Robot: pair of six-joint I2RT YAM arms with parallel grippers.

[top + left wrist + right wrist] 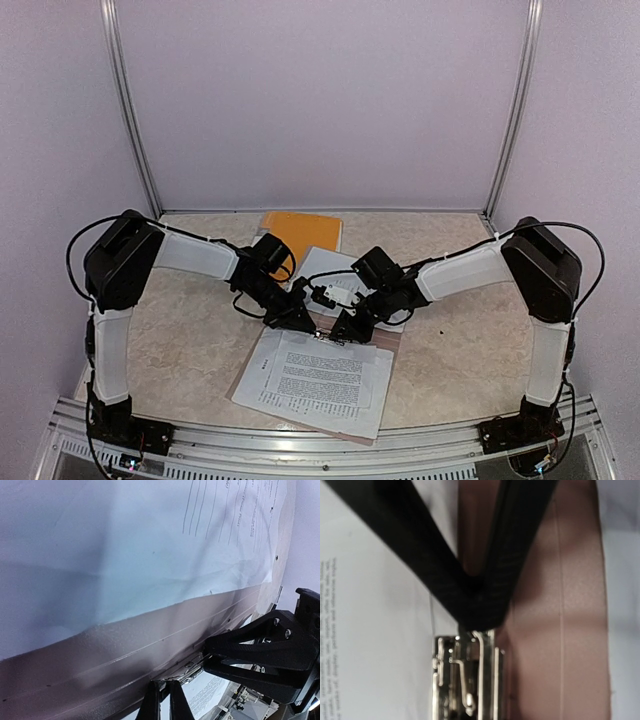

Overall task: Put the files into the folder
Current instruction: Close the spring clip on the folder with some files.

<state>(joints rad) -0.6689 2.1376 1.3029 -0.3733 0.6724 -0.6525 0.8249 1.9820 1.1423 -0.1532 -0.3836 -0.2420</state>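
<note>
Pale lilac walls (pixel 320 100) enclose the space on the left, right and far sides. Two aluminium posts (pixel 130 110) stand in the far corners. The counter (pixel 190 340) is beige marbled, with a metal rail (pixel 300 445) along its near edge.

The files (pixel 322 378) are thin white sheets packed with small black print, fanned loosely in a flat stack near the front middle of the counter (pixel 190 340). Their corners are out of line so that at least 2 layers show, and 1 more white sheet (pixel 322 262) lies farther back, partly hidden. The stack rests on the open folder (pixel 550 630), a taupe cover lying flat beneath it with slim strips showing past the paper's left and near edges, and its metal clip (pixel 465 675) sits on the taupe surface just beside the stack's far edge.
</note>
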